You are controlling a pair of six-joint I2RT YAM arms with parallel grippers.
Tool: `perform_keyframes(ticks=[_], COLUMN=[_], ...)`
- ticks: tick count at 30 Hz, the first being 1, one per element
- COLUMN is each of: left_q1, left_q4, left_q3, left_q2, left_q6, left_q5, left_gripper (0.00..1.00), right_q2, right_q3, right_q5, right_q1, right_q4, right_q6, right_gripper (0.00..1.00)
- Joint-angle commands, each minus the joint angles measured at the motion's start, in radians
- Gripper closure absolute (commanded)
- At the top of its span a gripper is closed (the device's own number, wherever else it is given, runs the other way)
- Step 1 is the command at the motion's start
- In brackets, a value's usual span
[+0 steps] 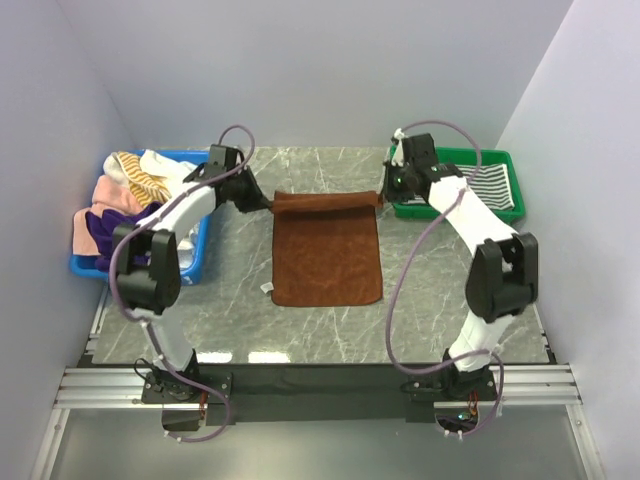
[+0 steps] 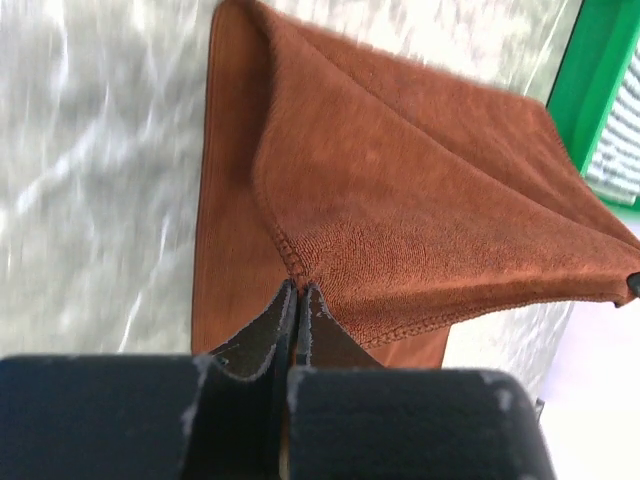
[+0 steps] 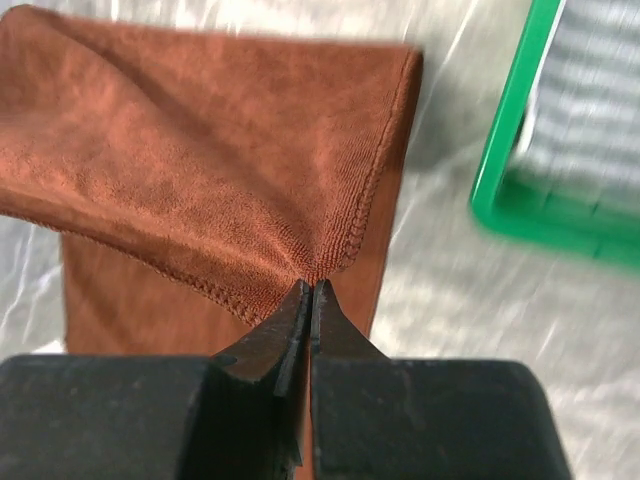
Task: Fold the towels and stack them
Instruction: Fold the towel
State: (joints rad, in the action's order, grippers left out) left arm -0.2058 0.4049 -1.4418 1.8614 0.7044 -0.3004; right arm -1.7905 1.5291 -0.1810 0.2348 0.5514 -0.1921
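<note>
No writing can be read; the small white tag (image 1: 266,288) on the brown towel (image 1: 327,255) is illegible.

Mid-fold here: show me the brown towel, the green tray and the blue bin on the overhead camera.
brown towel (image 1: 328,262): top external view, middle of its flat part on the table.
green tray (image 1: 490,153): top external view, far rim.
blue bin (image 1: 196,258): top external view, wall facing the towel.

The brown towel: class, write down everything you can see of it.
Plain rust-brown terry cloth with stitched hems, the brown towel lies spread on the middle of the grey marbled table. Its far edge is lifted off the surface: the left gripper and the right gripper each pinch one far corner, shut.
</note>
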Motion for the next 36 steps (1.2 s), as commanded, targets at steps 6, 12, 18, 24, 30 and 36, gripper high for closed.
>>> perform_keyframes(ticks=[6, 12, 18, 24, 30, 36], left_q1=[-0.024, -0.092, -0.11, -0.121, -0.141, -0.147], left_q4=[0.02, -0.034, -0.084, -0.113, -0.178, -0.181], left_q3=[0.25, 0.444, 0.607, 0.702, 0.771, 0.782], left_q2=[-0.247, -0.381, -0.424, -0.416, -0.366, -0.37], left_q6=[0.004, 0.05, 0.084, 0.086, 0.107, 0.109], left_q5=[-0.002, 0.023, 0.058, 0.07, 0.083, 0.098], left_gripper=[0.99, 0.99, 1.0, 0.99, 0.99, 0.99], right_q2=[0.281, 0.43, 0.456, 0.428, 0.349, 0.304], right_q3=[-0.345, -0.536, -0.69, -0.793, -0.816, -0.814], right_q5=[-0.083, -0.126, -0.158, -0.187, -0.137, -0.106], right_q1=[0.0, 0.038, 0.072, 0.07, 0.069, 0.07], right_q4=[-0.024, -0.064, -0.109, -0.15, -0.163, -0.176], right_q6=[-0.116, -0.156, -0.179, -0.208, -0.236, -0.244], right_gripper=[1.0, 1.0, 1.0, 1.0, 1.0, 1.0])
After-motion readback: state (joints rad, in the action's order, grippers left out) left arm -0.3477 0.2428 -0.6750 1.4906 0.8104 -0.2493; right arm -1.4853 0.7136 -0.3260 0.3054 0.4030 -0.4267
